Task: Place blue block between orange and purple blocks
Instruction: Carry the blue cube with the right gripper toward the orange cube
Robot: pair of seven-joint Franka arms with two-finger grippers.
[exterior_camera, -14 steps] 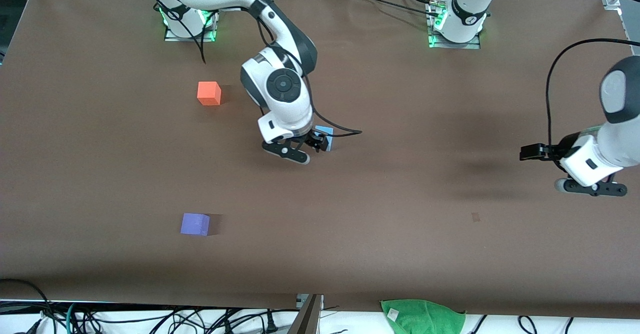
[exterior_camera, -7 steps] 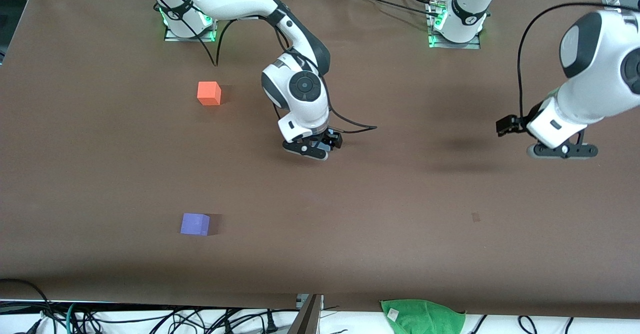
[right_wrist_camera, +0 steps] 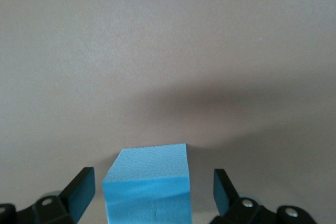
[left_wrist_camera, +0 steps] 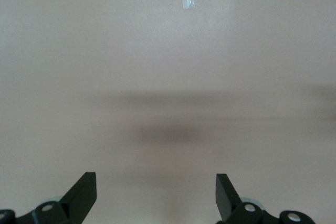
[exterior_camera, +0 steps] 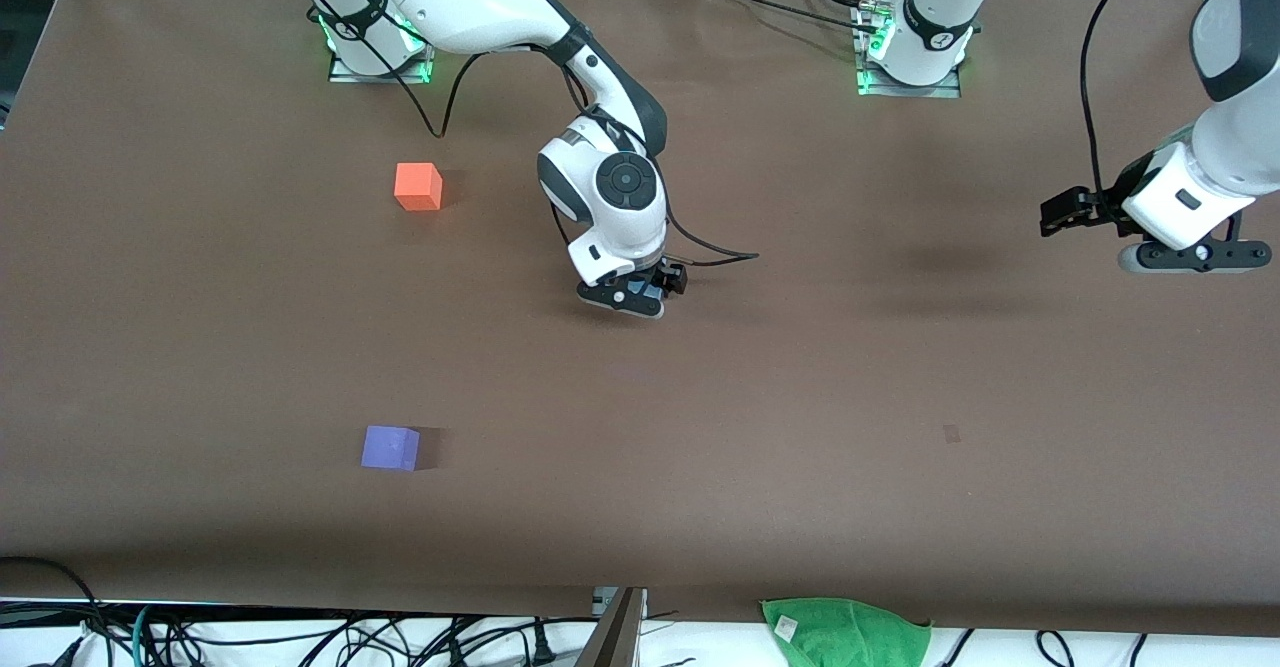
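The blue block point(right_wrist_camera: 151, 163) rests on the brown table between the fingers of my right gripper point(right_wrist_camera: 152, 179), which is open with a gap on each side of the cube. In the front view the right gripper point(exterior_camera: 638, 299) is low over mid-table and its hand hides the cube. The orange block point(exterior_camera: 417, 186) lies toward the right arm's end, near the bases. The purple block point(exterior_camera: 390, 447) sits nearer the front camera than the orange one. My left gripper point(left_wrist_camera: 155, 182) is open and empty; in the front view the left gripper point(exterior_camera: 1195, 256) hangs over the left arm's end of the table.
A green cloth point(exterior_camera: 845, 632) lies off the table's front edge. A small pale mark point(exterior_camera: 951, 434) is on the table surface, and a small clear scrap point(left_wrist_camera: 187, 0) shows in the left wrist view. Cables trail from both arms.
My right gripper shifted toward the left arm's end and came down around the blue block, which showed beside it before. The left arm swung upward at its end of the table.
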